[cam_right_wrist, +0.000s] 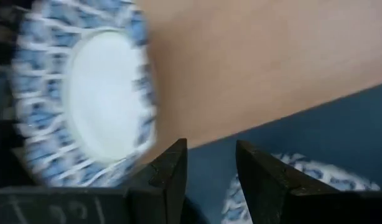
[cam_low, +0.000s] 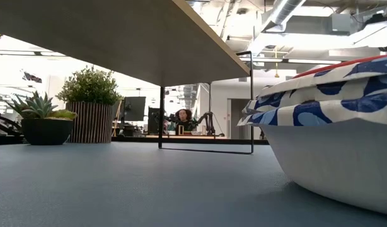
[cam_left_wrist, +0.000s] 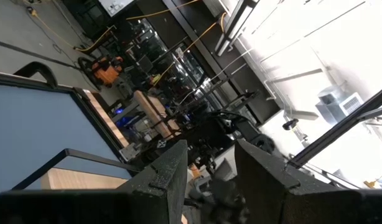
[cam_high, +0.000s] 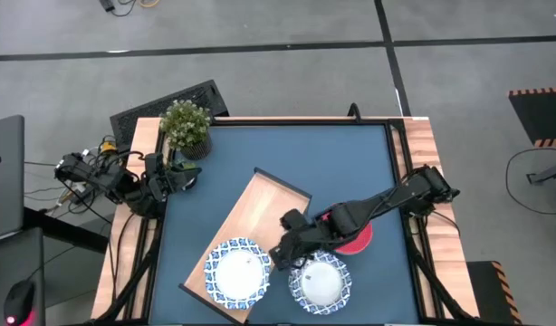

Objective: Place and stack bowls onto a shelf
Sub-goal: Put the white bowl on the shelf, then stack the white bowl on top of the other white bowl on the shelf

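Note:
The light wooden shelf [cam_high: 260, 222] lies slantwise on the table and stands raised on thin dark legs [cam_low: 251, 101]. One blue-and-white bowl [cam_high: 237, 272] sits on the shelf's near end, also seen in the right wrist view [cam_right_wrist: 85, 99]. A second blue-and-white bowl [cam_high: 321, 282] rests on the tabletop beside it and fills the low view's right side [cam_low: 332, 139]. A red bowl [cam_high: 358, 238] lies partly under the right arm. My right gripper [cam_right_wrist: 209, 171] is open and hovers between the two patterned bowls, by the shelf's edge. My left gripper [cam_left_wrist: 209, 177] is open and waits at the table's left edge.
A bushy potted plant [cam_high: 186, 127] and a small succulent [cam_low: 42, 120] stand at the table's far left corner. Bare blue tabletop [cam_high: 341, 163] stretches over the far half. The table's wooden side rails [cam_high: 423, 145] border it. A person [cam_low: 181, 120] sits far behind.

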